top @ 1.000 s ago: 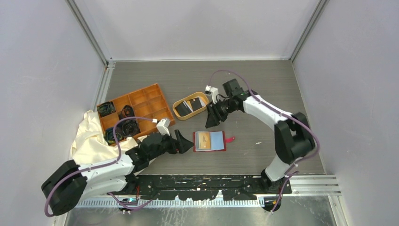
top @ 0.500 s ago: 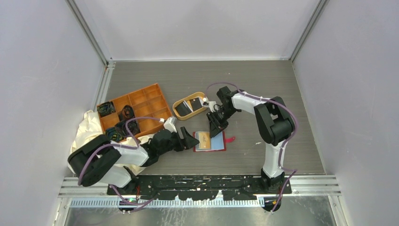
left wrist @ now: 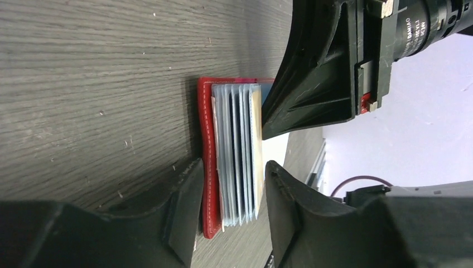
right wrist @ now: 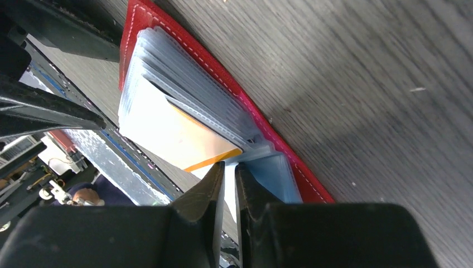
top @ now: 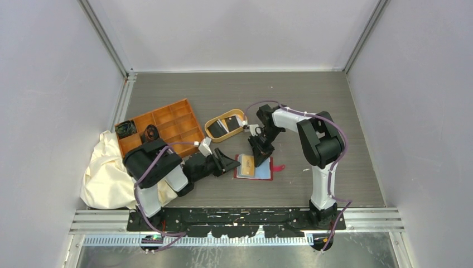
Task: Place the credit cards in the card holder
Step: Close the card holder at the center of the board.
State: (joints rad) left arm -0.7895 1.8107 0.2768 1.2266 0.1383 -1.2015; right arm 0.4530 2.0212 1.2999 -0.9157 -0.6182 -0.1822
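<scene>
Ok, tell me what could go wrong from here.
1. The right tool is nearly shut at the clear sleeves' edge; it could miss the sleeve mouth and buckle a sleeve.
2. The left tool straddles the red card holder open, so the holder may skid.
3. Both tools sit very close and might collide.

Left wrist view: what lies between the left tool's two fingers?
The card holder: its red cover and clear sleeves sit in the open left tool's gap, seen in the left wrist view.
</scene>
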